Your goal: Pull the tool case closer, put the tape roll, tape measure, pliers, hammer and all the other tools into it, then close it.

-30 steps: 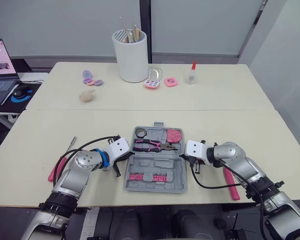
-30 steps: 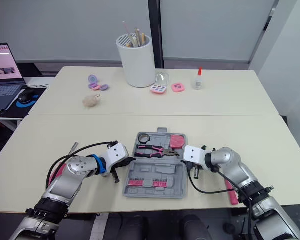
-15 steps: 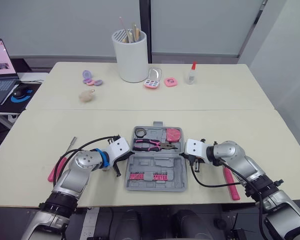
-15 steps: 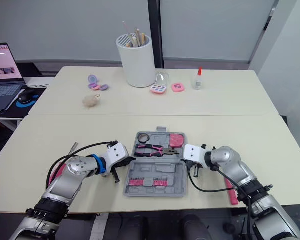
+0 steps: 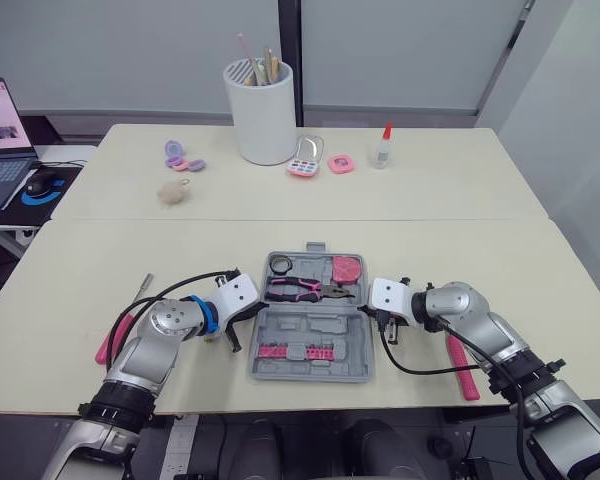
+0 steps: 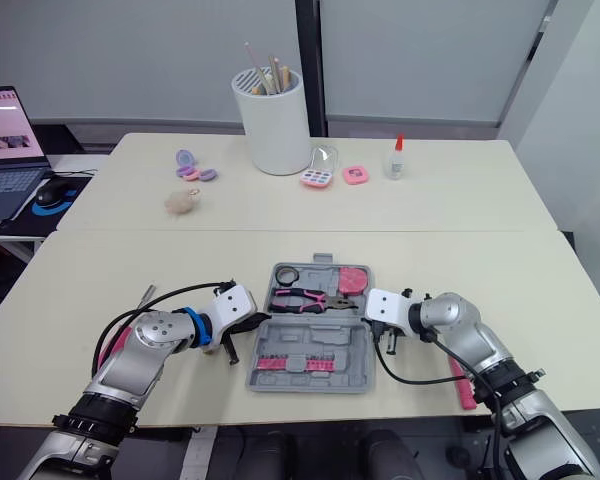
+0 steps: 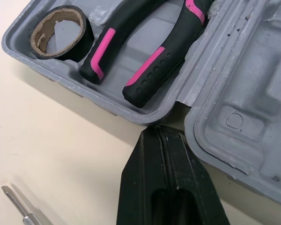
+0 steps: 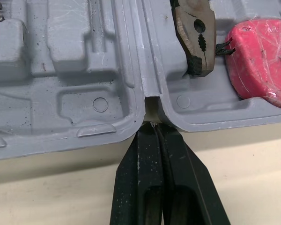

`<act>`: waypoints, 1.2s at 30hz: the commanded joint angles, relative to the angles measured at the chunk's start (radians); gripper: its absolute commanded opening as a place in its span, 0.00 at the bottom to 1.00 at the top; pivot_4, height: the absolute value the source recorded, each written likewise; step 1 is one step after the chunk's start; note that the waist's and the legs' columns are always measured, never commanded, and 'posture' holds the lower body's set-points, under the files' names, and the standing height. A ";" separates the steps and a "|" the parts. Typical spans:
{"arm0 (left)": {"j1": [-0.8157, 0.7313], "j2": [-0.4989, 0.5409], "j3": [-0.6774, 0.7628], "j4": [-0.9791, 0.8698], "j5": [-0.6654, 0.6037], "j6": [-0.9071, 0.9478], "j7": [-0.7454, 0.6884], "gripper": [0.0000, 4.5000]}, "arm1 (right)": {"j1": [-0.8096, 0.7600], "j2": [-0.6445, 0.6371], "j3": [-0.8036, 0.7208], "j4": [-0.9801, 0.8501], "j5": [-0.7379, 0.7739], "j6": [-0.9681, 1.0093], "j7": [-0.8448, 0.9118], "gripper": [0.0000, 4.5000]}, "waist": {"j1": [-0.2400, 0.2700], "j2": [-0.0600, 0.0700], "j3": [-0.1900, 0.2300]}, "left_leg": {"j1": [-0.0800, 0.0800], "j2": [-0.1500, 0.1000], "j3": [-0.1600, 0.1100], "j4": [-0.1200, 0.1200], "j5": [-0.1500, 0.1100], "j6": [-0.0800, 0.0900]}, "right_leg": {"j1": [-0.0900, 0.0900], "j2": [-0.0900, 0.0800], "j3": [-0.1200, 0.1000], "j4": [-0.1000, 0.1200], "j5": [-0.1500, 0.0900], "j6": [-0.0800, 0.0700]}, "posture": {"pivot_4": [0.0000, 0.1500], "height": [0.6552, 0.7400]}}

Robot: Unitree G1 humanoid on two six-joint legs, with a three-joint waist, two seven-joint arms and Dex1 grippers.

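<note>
Left wrist view shows ribbed pliers (image 7: 145, 70) in moulded tool case (image 7: 253, 89).

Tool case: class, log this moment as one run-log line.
tool case: open | inside: tape roll, pliers, tape measure | left gripper: shut, at hinge | right gripper: shut, at hinge | outside: screwdriver

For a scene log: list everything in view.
tool case: 1, grey, open, near table
tape roll: 1, black, in case
pliers: 1, pink-black, in case
tape measure: 1, pink, in case
bit row: 1, pink, in case
screwdriver: 1, pink-handled, left of case
long tool: 1, pink, right of case
cup: 1, white, far table
glue bottle: 1, red-capped, far table
palette: 1, pink, far table
fluffy ball: 1, beige, far table
laptop: 1, dark, far left
mouse: 1, black, far left
left gripper: 1, black, shut, case hinge
right gripper: 1, black, shut, case hinge
</note>
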 commanded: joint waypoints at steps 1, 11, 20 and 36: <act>0.017 0.013 -0.005 -0.019 -0.030 0.006 -0.046 0.00 | -0.036 0.011 -0.014 -0.016 0.012 -0.048 -0.002 0.00 | -0.002 0.000 0.000 | 0.000 0.000 0.000 0.000 0.000 0.000 | 0.000 0.000 0.000 0.000 0.000 0.000 | 1.00 1.00; 0.006 0.007 -0.003 -0.003 -0.026 -0.002 -0.033 0.00 | -0.043 0.008 -0.013 0.012 0.007 -0.066 -0.002 0.00 | -0.002 0.000 0.000 | 0.000 0.000 0.000 0.000 0.000 0.000 | -0.001 0.001 0.000 0.000 0.000 0.000 | 1.00 1.00; 0.024 0.063 0.036 -0.054 -0.054 0.001 -0.060 0.00 | -0.031 -0.059 -0.045 0.015 0.017 -0.083 0.016 0.00 | -0.002 0.000 0.000 | -0.001 0.000 0.000 0.000 0.000 0.000 | -0.001 0.001 0.000 0.000 0.000 0.000 | 1.00 1.00; 0.194 0.401 0.648 -0.105 -0.546 0.237 -0.365 0.56 | 0.114 -0.399 -0.530 -0.312 0.588 0.347 0.307 0.44 | -0.003 0.000 0.001 | -0.001 0.002 0.000 -0.001 0.000 0.000 | -0.001 -0.004 -0.001 -0.001 0.000 0.000 | 1.00 1.00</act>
